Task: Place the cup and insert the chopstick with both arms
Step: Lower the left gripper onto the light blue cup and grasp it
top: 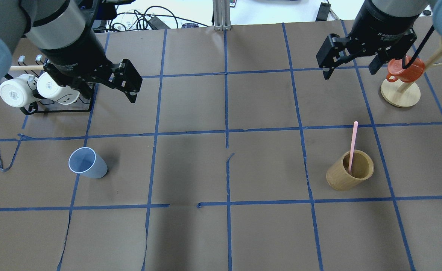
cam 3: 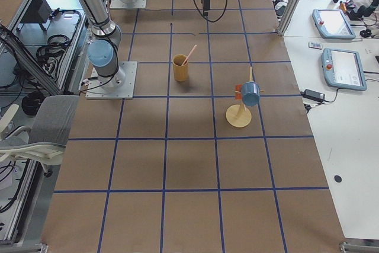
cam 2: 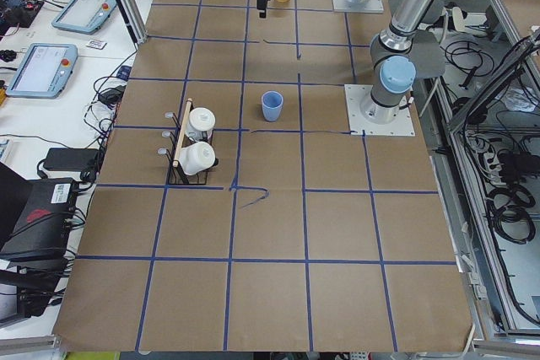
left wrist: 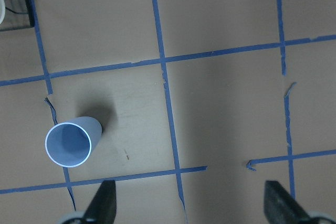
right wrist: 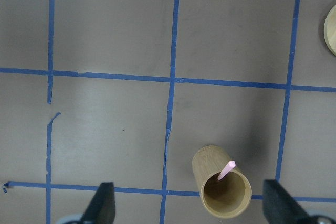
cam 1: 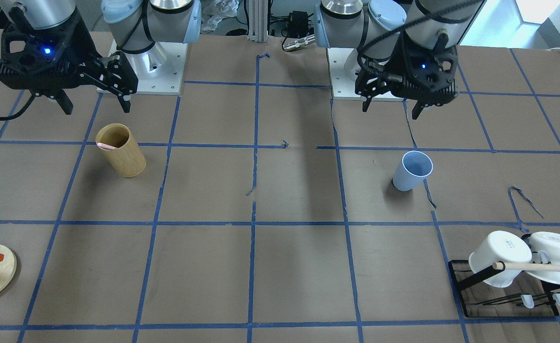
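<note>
Blue cup point(top: 87, 163), lower left; pink chopstick point(top: 353, 145) leaning in bamboo holder point(top: 350, 170), lower right; left gripper point(cam 1: 390, 110) and right gripper point(cam 1: 97, 108) hover open, empty, awaiting pickup.

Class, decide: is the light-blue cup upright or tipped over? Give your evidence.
Upright. The cup stands on its base on the table, and the left wrist view looks straight down into its open, round mouth.

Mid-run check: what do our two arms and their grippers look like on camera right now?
The left arm and right arm are silver-grey tubes with light-blue joint caps. The left gripper and right gripper are black skeletal frames with slim black jaws, each showing a blue light. Black cables loop at both wrists.
</note>
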`<control>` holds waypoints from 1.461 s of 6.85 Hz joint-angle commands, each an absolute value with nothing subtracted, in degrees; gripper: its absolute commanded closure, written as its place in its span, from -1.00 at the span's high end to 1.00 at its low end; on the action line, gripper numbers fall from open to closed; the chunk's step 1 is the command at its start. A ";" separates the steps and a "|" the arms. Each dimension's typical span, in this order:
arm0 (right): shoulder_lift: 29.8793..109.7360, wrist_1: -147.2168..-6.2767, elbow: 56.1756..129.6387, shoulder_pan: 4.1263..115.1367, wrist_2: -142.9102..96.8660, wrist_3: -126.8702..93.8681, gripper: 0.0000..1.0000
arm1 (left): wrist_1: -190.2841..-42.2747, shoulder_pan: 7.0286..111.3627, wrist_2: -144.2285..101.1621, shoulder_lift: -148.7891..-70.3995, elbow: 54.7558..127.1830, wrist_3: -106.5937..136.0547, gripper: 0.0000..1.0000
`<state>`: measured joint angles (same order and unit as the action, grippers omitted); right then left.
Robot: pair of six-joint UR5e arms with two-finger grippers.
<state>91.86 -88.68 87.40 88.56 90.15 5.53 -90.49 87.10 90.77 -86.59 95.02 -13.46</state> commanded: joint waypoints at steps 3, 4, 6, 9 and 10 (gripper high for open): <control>91.76 -88.68 87.45 88.51 90.18 5.45 1.00 | -61.67 71.15 91.06 -86.92 121.76 -34.76 0.96; 91.67 -88.68 87.45 88.51 90.18 5.45 1.00 | -60.57 68.15 90.97 -86.92 124.86 -34.80 0.95; 91.58 -88.86 87.45 88.42 90.00 5.54 1.00 | -60.64 68.72 90.18 -88.59 125.07 -23.98 0.66; 91.32 -90.08 87.63 88.33 89.91 5.71 1.00 | -60.56 71.72 90.70 -90.08 124.63 -21.36 -0.84; 90.62 -92.26 90.32 87.29 90.17 5.80 1.00 | -60.38 71.72 90.79 -90.78 124.54 -21.36 -1.00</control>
<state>91.25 -90.19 88.21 88.12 90.00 5.67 -60.54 71.57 90.65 -89.88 124.75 -21.44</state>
